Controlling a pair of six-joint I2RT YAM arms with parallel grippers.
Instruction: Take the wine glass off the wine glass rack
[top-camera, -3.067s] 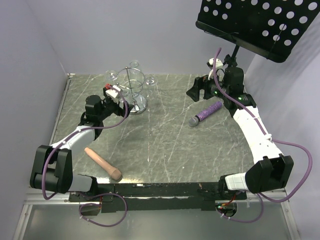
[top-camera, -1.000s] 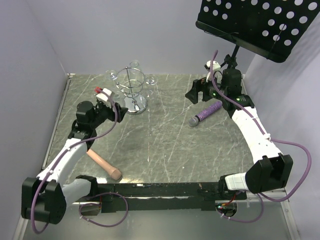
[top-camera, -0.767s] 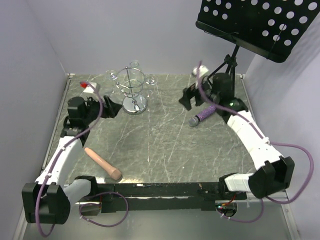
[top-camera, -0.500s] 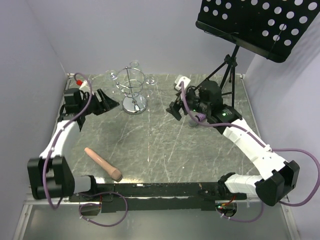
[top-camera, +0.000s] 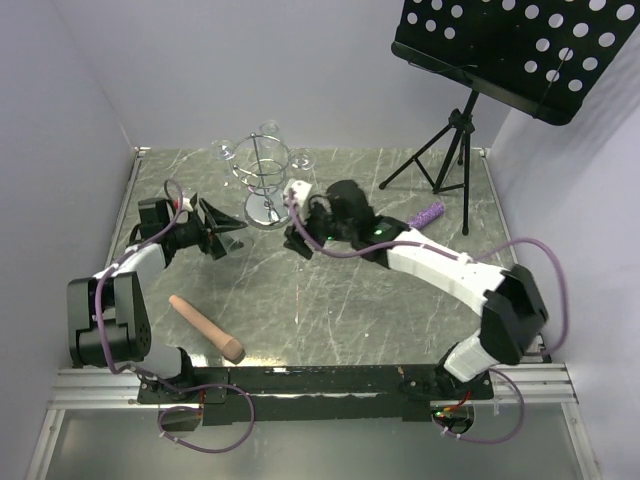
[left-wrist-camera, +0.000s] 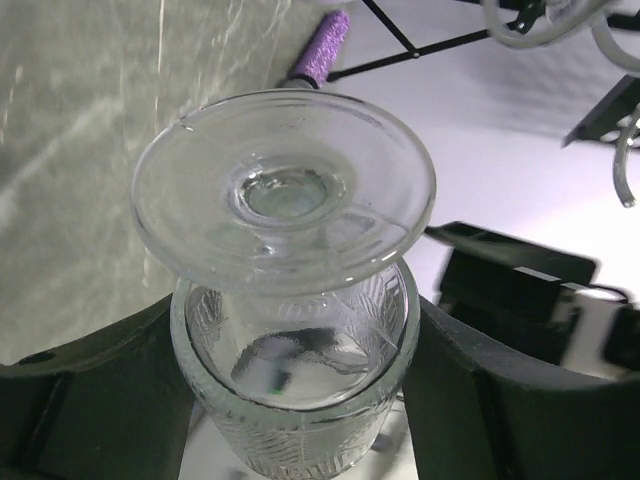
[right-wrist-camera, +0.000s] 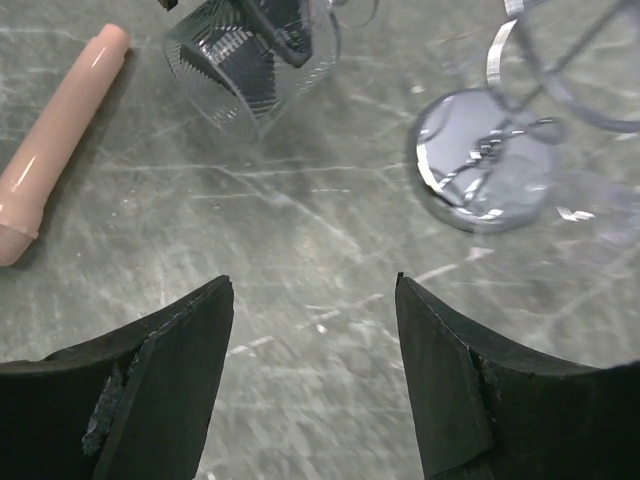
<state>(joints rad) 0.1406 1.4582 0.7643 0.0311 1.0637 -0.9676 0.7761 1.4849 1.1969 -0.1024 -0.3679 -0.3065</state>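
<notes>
One wine glass (left-wrist-camera: 290, 250) is clamped in the left gripper (top-camera: 218, 232), apart from the wine glass rack (top-camera: 264, 185); right gripper (right-wrist-camera: 312, 285) is held open; handover is judged next.

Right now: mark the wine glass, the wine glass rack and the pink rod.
wine glass (left-wrist-camera: 285, 190): left wrist view, on its round foot.
wine glass rack (right-wrist-camera: 470, 180): right wrist view, on the shiny round base.
pink rod (top-camera: 205, 326): top external view, at the middle of its length.
</notes>
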